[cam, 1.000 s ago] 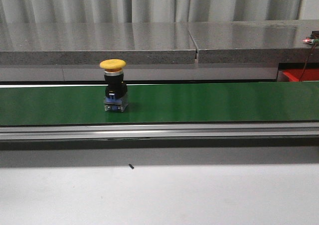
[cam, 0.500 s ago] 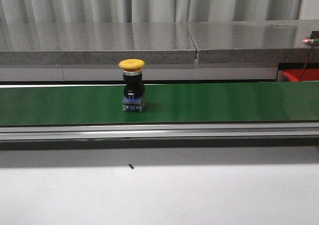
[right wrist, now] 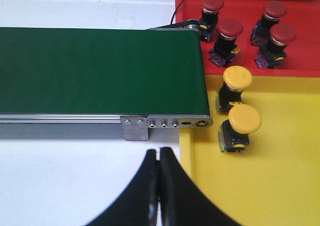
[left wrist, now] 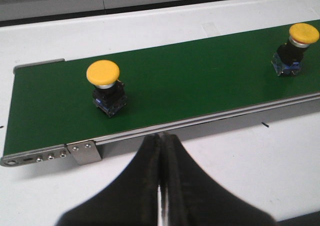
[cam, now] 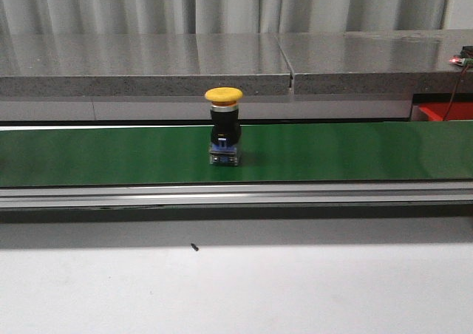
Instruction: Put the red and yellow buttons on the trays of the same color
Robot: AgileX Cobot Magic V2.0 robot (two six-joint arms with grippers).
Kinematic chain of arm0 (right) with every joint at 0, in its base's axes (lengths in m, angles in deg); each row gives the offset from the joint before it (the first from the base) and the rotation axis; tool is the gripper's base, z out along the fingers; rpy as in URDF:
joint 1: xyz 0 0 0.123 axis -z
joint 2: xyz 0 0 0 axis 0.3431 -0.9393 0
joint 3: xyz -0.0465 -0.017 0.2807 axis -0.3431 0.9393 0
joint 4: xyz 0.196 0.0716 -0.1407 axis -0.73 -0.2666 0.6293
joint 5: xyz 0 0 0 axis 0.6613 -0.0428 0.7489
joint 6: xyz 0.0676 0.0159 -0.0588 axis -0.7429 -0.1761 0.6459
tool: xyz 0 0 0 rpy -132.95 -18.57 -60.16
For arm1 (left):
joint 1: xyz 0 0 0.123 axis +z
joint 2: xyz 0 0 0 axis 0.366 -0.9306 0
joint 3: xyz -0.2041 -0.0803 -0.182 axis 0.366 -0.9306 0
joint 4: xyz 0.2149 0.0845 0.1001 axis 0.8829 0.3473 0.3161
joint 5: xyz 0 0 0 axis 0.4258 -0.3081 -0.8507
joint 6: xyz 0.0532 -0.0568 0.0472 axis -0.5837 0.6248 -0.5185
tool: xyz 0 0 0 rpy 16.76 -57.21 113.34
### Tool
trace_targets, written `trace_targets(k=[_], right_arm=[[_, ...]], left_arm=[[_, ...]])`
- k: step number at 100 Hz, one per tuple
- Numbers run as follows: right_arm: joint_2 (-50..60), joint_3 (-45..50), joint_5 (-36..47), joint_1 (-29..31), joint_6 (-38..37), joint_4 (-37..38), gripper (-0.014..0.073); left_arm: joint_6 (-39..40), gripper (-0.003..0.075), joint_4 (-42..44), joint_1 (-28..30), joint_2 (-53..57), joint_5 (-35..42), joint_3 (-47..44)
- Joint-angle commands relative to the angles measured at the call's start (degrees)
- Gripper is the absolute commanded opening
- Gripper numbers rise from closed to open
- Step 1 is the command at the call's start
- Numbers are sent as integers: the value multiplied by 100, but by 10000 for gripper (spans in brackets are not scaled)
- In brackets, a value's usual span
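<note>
On the green conveyor belt (cam: 111, 157), near the middle of the front view, a yellow button (cam: 224, 127) stands upright, cap up, on its black and blue base. Seen from the left wrist, that same button is probably the one at about two o'clock, and a second yellow button (left wrist: 104, 86) stands on the belt at about ten o'clock from the left gripper (left wrist: 161, 146), nearer the belt's end. Its jaws are pressed together and hold nothing; they sit over the white counter (left wrist: 280, 161), short of the belt's metal rail.

Off the belt's other end, the right wrist view shows the yellow tray (right wrist: 280, 186) with two yellow buttons (right wrist: 235, 88) on it, just beside the belt's end bracket, and beyond it, toward twelve o'clock, the red tray (right wrist: 300, 36) with four red buttons (right wrist: 227, 38). The right gripper (right wrist: 160, 158) also has its jaws pressed together and empty, poised over the seam between counter and yellow tray.

My reading is that this is a waiting step: neither arm has a button in hand, and two yellow ones are on the belt. The next move calls for an arm to spread its jaws, come down around a button's black body below the cap, and carry it to the yellow tray, setting it clear of the two already there.
</note>
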Motion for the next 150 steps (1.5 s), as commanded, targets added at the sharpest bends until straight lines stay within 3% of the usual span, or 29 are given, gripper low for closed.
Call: trace_targets(k=[1, 50, 99, 110, 125, 132, 137, 150], right_arm=[[-12, -143, 363, 1, 43, -26, -67], [-133, -272, -66, 1, 42, -327, -67], [-1935, -1942, -397, -748, 236, -341, -52], [-2361, -2351, -593, -918, 236, -365, 71], [-2908, -2787, -732, -1209, 236, -489, 406], [-3119, -2966, -822, -1378, 236, -510, 519], [-3291, -3100, -912, -1508, 236, -515, 554], [-3832, -3461, -1006, -1891, 301, -515, 545]], left_arm=[[2, -20, -240, -49, 88, 367, -17], [2, -20, -265, -49, 475, 303, -251], [2, -20, -265, -49, 475, 303, -251], [2, -20, -265, -49, 475, 303, -251], [2, -20, -265, -49, 475, 303, -251], [2, -20, -265, -49, 475, 303, -251], [2, -20, -265, -49, 475, 303, -251], [2, -20, -265, -49, 475, 303, -251]])
